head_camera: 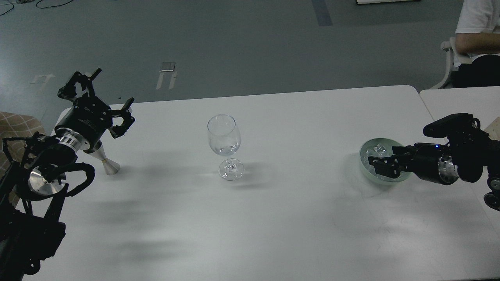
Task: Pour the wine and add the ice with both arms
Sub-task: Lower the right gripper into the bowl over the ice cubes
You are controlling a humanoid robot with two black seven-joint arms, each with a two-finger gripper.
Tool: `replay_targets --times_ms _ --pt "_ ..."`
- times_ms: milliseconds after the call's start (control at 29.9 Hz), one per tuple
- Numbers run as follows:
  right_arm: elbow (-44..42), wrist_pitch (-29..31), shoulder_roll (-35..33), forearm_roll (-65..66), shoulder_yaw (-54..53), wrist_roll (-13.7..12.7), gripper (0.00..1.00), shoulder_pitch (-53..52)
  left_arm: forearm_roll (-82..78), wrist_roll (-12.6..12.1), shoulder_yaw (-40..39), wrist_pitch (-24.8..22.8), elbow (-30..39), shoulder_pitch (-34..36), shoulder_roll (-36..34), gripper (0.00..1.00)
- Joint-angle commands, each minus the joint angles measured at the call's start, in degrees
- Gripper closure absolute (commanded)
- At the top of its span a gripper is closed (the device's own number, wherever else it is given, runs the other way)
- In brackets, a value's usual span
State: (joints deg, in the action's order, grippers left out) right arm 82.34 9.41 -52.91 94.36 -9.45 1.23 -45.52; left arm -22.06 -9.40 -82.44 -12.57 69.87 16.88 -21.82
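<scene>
A clear wine glass (224, 136) stands upright at the table's middle, with a little clear wine (227, 150) at the bottom of its bowl. A pale green bowl (366, 147) at the right holds several ice cubes (377, 149). My right gripper (379, 165) reaches in from the right and sits low in the bowl, covering most of the ice; its dark fingers cannot be told apart. My left gripper (104, 95) is open and empty, raised at the table's far left corner above a steel jigger (105, 162) that stands upright on the table.
The white table (273, 218) reaches to the front and both sides. A second white table (449, 99) abuts it at the right. A seated person (476, 35) on a chair is at the far right, beyond the tables.
</scene>
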Motion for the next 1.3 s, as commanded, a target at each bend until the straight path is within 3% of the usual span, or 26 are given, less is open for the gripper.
replay_targets --times_ms 0,267,568,1003,1270 --pt "-1.3 0.0 0.0 0.03 -0.04 -0.27 0.21 0.16 0.0 0.08 0.0 0.0 0.27 -0.18 0.11 0.02" --pt "-2.54 0.0 0.62 0.73 0.14 -2.73 0.22 0.69 0.0 0.08 0.0 0.0 0.27 -0.62 0.46 0.02" --pt "-4.12 0.0 4.22 0.82 0.23 -3.25 0.22 0.69 0.0 0.17 0.0 0.0 0.18 -1.06 0.73 0.02" --pt "-4.74 0.52 4.84 0.91 0.4 -4.49 0.39 0.6 0.35 0.17 -0.35 -0.09 -0.52 -1.24 0.73 0.02" --pt "-4.21 0.52 4.14 0.73 0.58 -4.49 0.39 0.87 0.35 0.17 -0.26 -0.09 -0.52 -1.24 0.64 0.02"
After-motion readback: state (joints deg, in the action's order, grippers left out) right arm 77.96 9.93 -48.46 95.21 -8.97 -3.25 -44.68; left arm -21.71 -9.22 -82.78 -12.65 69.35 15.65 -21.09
